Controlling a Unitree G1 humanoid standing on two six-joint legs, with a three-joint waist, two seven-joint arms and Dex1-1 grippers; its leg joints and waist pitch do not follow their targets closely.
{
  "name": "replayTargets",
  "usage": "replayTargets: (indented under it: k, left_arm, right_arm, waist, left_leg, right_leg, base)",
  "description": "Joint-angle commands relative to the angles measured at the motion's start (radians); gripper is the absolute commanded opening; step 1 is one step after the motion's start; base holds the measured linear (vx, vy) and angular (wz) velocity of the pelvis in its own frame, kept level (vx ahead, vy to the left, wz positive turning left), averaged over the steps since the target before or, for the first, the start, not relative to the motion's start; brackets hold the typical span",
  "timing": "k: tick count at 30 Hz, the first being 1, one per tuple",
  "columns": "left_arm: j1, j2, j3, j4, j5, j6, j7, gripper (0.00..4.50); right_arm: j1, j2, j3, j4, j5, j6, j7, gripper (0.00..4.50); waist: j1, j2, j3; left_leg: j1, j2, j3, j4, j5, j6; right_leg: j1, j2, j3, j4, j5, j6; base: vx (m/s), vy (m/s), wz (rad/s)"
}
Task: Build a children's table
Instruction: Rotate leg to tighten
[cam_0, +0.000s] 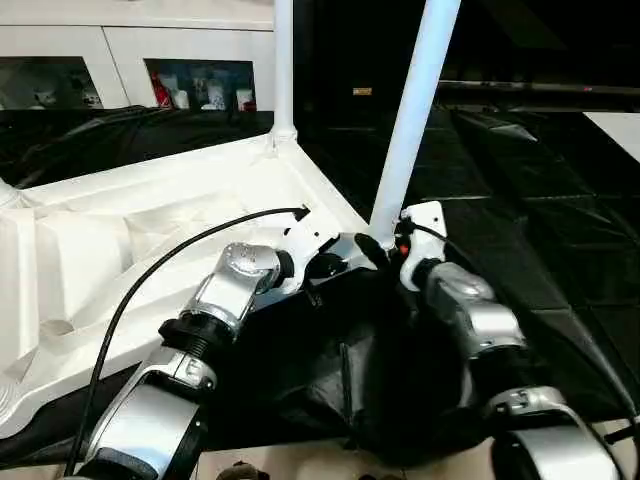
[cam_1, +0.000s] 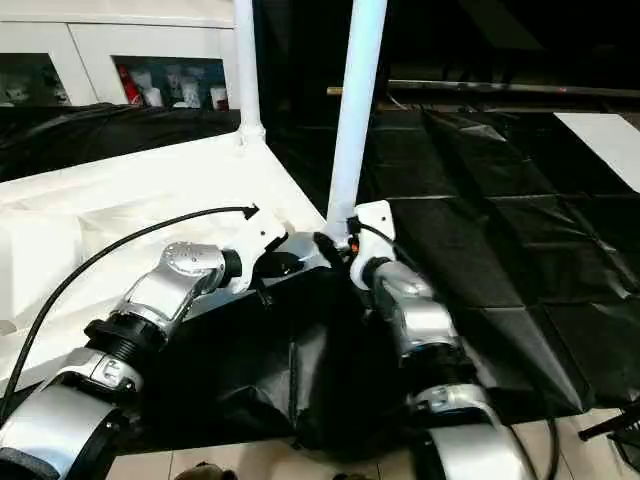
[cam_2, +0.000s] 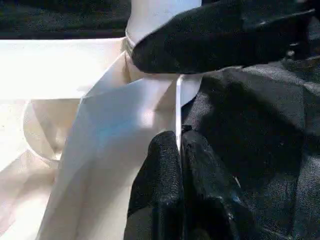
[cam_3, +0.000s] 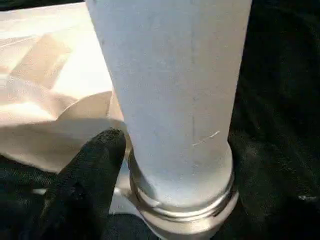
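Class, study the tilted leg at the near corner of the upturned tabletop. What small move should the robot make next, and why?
Probably the right gripper should nudge the near leg upright while pressing it down into its corner socket. That leg leans, whereas the far leg stands straight. The left gripper, shut on the tabletop rim, can likely steady the corner.

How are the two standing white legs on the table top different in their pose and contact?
The near leg leans to the side, while the far leg stands upright. The right gripper is at the near leg's base; nothing touches the far leg. Both are white tubes rising from corners of the overturned table top.
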Motion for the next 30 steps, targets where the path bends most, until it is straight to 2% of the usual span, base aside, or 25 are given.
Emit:
replayTargets:
  k: [1, 4, 6, 9, 13, 16, 17, 18, 19, 22, 23, 30]
  left_arm:
    - [-0.015, -0.007, -0.019, -0.007, -0.027, -0.039, -0.064, 0.0]
    - [-0.007, 0.019, -0.021, -0.016, -0.034, -0.065, -0.108, 0.0]
    - [-0.002, 0.03, -0.023, -0.024, -0.04, -0.071, -0.135, 0.0]
    - [0.031, 0.096, -0.036, -0.075, -0.069, -0.091, -0.278, 0.0]
    - [0.065, 0.149, -0.052, -0.13, -0.094, -0.087, -0.4, 0.0]
    - [0.075, 0.16, -0.055, -0.142, -0.1, -0.091, -0.425, 0.0]
    - [0.081, 0.166, -0.055, -0.15, -0.104, -0.089, -0.436, 0.0]
    - [0.091, 0.175, -0.057, -0.164, -0.111, -0.084, -0.453, 0.0]
    - [0.097, 0.18, -0.058, -0.172, -0.115, -0.082, -0.459, 0.0]
    - [0.108, 0.187, -0.06, -0.19, -0.122, -0.074, -0.47, 0.0]
    - [0.116, 0.19, -0.06, -0.203, -0.125, -0.068, -0.478, 0.0]
    - [0.12, 0.188, -0.059, -0.216, -0.126, -0.063, -0.474, 0.0]
  right_arm:
    - [0.01, -0.015, 0.079, -0.062, 0.015, 0.002, 0.149, 3.77]
    - [0.031, -0.065, 0.109, -0.087, -0.003, -0.014, 0.222, 3.77]
    - [0.041, -0.085, 0.116, -0.097, -0.002, -0.02, 0.26, 3.77]
    - [0.093, -0.194, 0.154, -0.184, 0.017, -0.009, 0.459, 3.77]
    - [0.122, -0.269, 0.179, -0.249, 0.031, 0.005, 0.578, 3.77]
    - [0.126, -0.282, 0.183, -0.255, 0.03, -0.001, 0.595, 3.77]
    - [0.129, -0.288, 0.185, -0.26, 0.032, 0.002, 0.608, 3.77]
    - [0.134, -0.296, 0.187, -0.269, 0.039, 0.011, 0.631, 3.77]
    - [0.137, -0.3, 0.189, -0.276, 0.044, 0.019, 0.643, 3.77]
    - [0.144, -0.306, 0.192, -0.291, 0.052, 0.029, 0.663, 3.77]
    - [0.148, -0.307, 0.196, -0.302, 0.057, 0.04, 0.676, 3.77]
    - [0.148, -0.301, 0.213, -0.294, 0.046, 0.037, 0.681, 3.28]
  waist:
    - [0.005, 0.001, -0.081]
    - [0.007, -0.001, -0.081]
    - [0.01, 0.0, -0.08]
    - [0.015, 0.001, -0.078]
    - [0.022, 0.003, -0.076]
    - [0.026, 0.003, -0.075]
    - [0.03, 0.004, -0.075]
    - [0.031, 0.004, -0.076]
    - [0.03, 0.001, -0.075]
    - [0.033, 0.002, -0.077]
    - [0.035, 0.0, -0.077]
    - [0.035, -0.006, -0.078]
  left_leg:
    - [0.019, 0.078, -0.044, -0.072, -0.192, 0.022]
    - [0.015, 0.077, -0.042, -0.069, -0.165, 0.045]
    - [0.017, 0.079, -0.042, -0.069, -0.167, 0.045]
    - [0.016, 0.082, -0.042, -0.07, -0.179, 0.047]
    - [0.019, 0.088, -0.042, -0.072, -0.209, 0.043]
    - [0.022, 0.087, -0.041, -0.072, -0.224, 0.028]
    - [0.028, 0.088, -0.041, -0.072, -0.234, 0.017]
    - [0.028, 0.089, -0.042, -0.072, -0.237, 0.014]
    - [0.024, 0.09, -0.042, -0.074, -0.232, 0.014]
    - [0.022, 0.09, -0.042, -0.073, -0.222, 0.016]
    - [0.021, 0.088, -0.042, -0.072, -0.213, 0.018]
    - [0.02, 0.086, -0.041, -0.07, -0.189, 0.024]
  right_leg:
    - [0.052, -0.088, 0.062, -0.059, -0.233, -0.198]
    - [0.055, -0.09, 0.062, -0.055, -0.207, -0.213]
    - [0.054, -0.092, 0.062, -0.056, -0.221, -0.215]
    - [0.056, -0.089, 0.06, -0.057, -0.239, -0.212]
    - [0.051, -0.089, 0.06, -0.058, -0.283, -0.21]
    - [0.046, -0.09, 0.061, -0.062, -0.315, -0.205]
    - [0.042, -0.091, 0.062, -0.066, -0.331, -0.203]
    - [0.042, -0.091, 0.062, -0.064, -0.328, -0.204]
    - [0.045, -0.09, 0.062, -0.062, -0.319, -0.202]
    - [0.045, -0.09, 0.062, -0.057, -0.298, -0.203]
    - [0.048, -0.092, 0.062, -0.056, -0.294, -0.205]
    - [0.046, -0.091, 0.062, -0.057, -0.306, -0.194]
  base:
    - [0.0, 0.0, 0.0]
    - [0.0, 0.0, 0.0]
    - [0.0, 0.0, 0.0]
    - [0.0, 0.0, 0.0]
    - [0.0, 0.0, 0.0]
    - [0.0, 0.0, 0.0]
    - [0.0, 0.0, 0.0]
    - [0.0, 0.0, 0.0]
    - [0.0, 0.0, 0.0]
    - [0.0, 0.0, 0.0]
    - [0.0, 0.0, 0.0]
    - [0.0, 0.0, 0.0]
